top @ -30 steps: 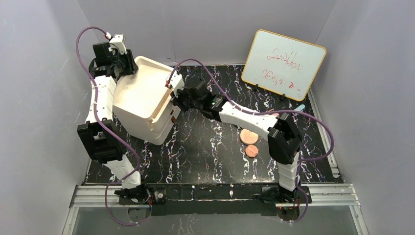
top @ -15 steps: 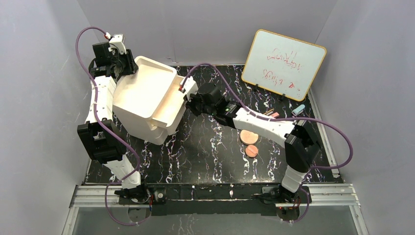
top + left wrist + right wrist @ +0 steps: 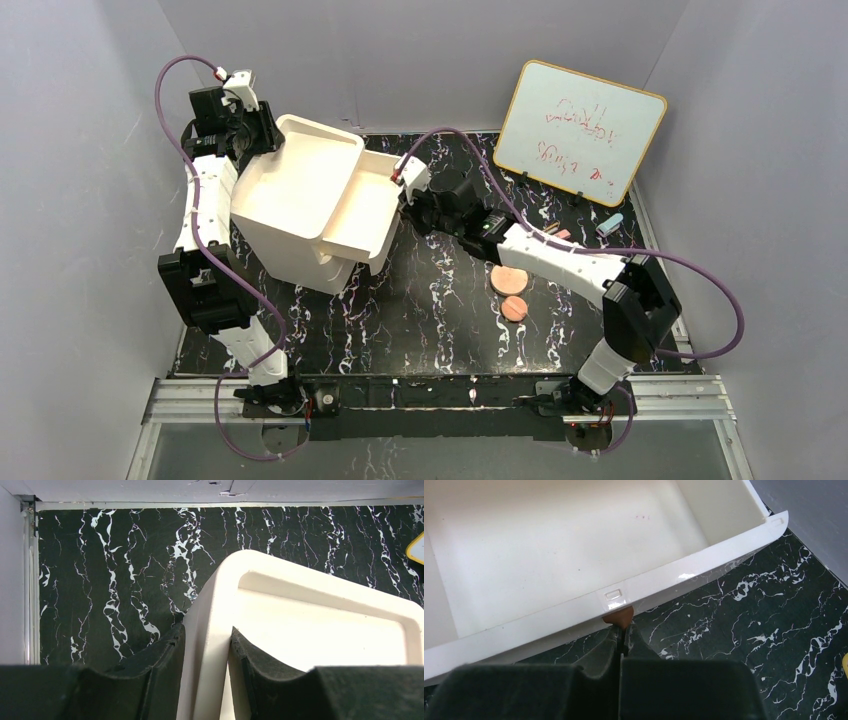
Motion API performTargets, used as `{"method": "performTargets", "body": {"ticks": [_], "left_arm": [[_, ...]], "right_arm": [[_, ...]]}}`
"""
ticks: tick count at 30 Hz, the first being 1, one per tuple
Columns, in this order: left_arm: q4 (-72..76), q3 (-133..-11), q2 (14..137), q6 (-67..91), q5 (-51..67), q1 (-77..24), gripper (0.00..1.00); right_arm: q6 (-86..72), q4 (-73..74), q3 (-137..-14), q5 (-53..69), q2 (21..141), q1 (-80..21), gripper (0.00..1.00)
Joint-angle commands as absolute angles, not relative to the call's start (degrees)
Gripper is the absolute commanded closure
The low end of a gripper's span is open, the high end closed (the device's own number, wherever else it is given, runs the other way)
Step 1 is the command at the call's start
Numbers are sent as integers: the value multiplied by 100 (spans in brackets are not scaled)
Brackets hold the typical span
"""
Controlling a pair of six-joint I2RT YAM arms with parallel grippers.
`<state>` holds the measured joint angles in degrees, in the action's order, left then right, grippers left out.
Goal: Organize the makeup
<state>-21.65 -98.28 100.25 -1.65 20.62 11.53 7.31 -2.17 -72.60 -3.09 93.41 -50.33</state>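
A cream drawer box [image 3: 290, 205] stands at the back left. My left gripper [image 3: 262, 135] is shut on its back rim [image 3: 207, 630]. My right gripper [image 3: 408, 205] is shut on the brown knob [image 3: 619, 616] of the top drawer [image 3: 574, 555], which is pulled out to the right and shows empty inside. Two copper-pink discs, the larger [image 3: 509, 278] and the smaller [image 3: 514, 308], lie on the black marbled table right of centre. Slim sticks [image 3: 556, 234] lie behind the right forearm, partly hidden. The square compact is not in view.
A whiteboard [image 3: 582, 128] leans at the back right. A small light-blue cylinder [image 3: 609, 223] lies below it near the right edge. Grey walls enclose the table on three sides.
My right gripper has moved right with the knob, sliding the top drawer further out of the box. The left gripper has stayed on the box rim.
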Motion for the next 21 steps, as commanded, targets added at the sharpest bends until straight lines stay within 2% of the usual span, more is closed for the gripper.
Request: {"method": "performTargets", "body": {"ticks": [1,2,3,5,6,7,13,21], "left_arm": [[-2365,-9739,9905,-145,1986,1247,66],[-2364,-9742,9905,-133,1986,1248,66],[-2364,-9743,9905,-138,1996,1248,66],[-2366,-9738,9905,-132,2009,1248,66],[-2365,-9739,9905,-125,2007,1248,66],[-2369,-9743,9910,-119,2019,1247,66],[-2365,-9763,9940,-99,2089,1244,66],[-2360,-9781,9970,-62,2170,1248,66]], "right_arm": [[679,257,-7031,-812,9083,-4849,99],[668,284,-7011,-827,9061,-4836,98],[660,312,-6991,-854,9027,-4828,86],[632,366,-6956,-909,8957,-4799,52],[599,407,-6933,-969,8910,-4779,40],[543,445,-6908,-1025,8855,-4749,33],[260,462,-6517,-1309,8334,-4389,10],[-22,1400,-6599,-1515,8619,-3191,5]]}}
